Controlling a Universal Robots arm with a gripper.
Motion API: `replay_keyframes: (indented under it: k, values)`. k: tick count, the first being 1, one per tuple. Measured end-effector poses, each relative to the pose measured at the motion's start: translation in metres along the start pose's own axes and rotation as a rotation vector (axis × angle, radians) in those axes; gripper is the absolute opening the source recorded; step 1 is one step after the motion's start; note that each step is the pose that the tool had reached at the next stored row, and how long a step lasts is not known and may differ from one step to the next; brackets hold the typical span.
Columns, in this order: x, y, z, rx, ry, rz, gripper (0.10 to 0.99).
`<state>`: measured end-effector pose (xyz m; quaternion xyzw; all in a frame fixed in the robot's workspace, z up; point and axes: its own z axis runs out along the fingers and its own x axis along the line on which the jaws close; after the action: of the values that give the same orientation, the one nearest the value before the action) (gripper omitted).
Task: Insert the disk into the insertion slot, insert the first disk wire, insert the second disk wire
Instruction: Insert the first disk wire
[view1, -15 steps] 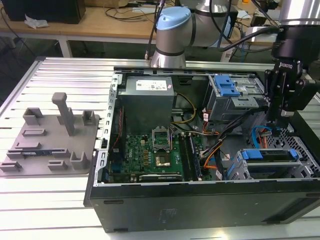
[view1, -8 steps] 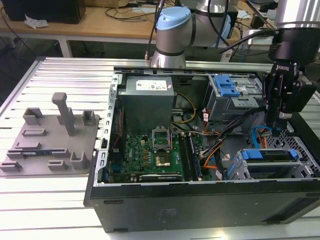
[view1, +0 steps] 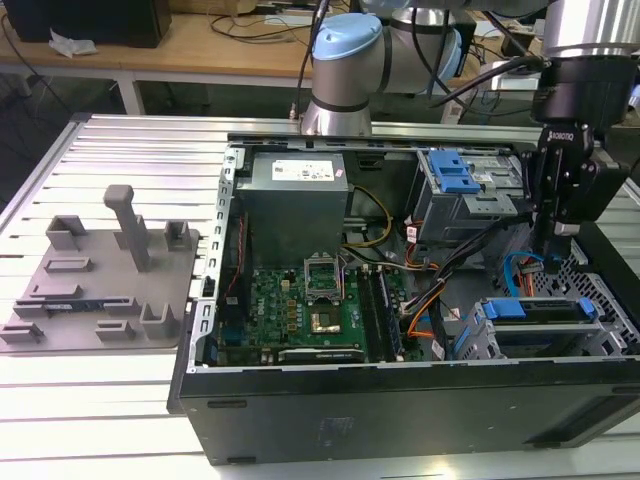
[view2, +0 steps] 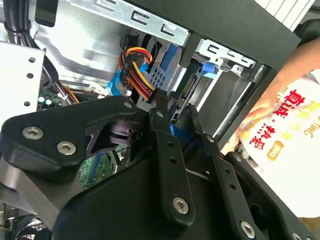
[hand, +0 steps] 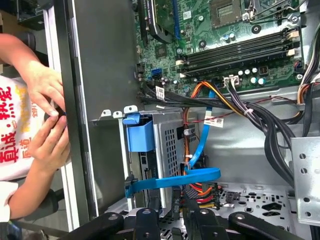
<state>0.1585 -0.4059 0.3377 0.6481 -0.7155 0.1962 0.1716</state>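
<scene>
The disk (view1: 545, 312) lies in the insertion slot (view1: 590, 345), a grey perforated bay at the case's corner on the exterior view's right; its blue carrier tab (hand: 140, 135) shows at the bay's mouth. A flat blue wire (hand: 175, 179) runs across to the disk's back edge. A bundle of red, yellow and orange wires (view2: 135, 57) ends in a dark connector right at my fingertips. My gripper (view1: 548, 248) hangs just behind the bay. In both wrist views its fingers (view2: 161, 130) stand close together, gripper (view2: 176, 114) part open beside that connector, with blue showing between them.
The open case holds a motherboard (view1: 300, 300), a grey power supply (view1: 295, 190) and a taller grey cage with a blue latch (view1: 455, 180). A person's hands (hand: 45, 115) hold something small and dark outside the case wall. A grey fixture plate (view1: 100, 285) lies on the exterior view's left.
</scene>
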Motion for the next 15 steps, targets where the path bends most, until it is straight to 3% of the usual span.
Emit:
replay_keyframes:
  k: [4, 6, 7, 15]
  values:
    - [-0.0028, 0.0007, -0.0004, 0.003, -0.0007, -0.002, 0.322]
    - [-0.0030, 0.0009, -0.0002, 0.004, -0.0092, -0.001, 0.322]
    - [-0.0031, 0.0010, 0.0000, 0.004, -0.0221, -0.001, 0.322]
    - [-0.0031, 0.0011, 0.0002, 0.004, -0.0229, -0.001, 0.306]
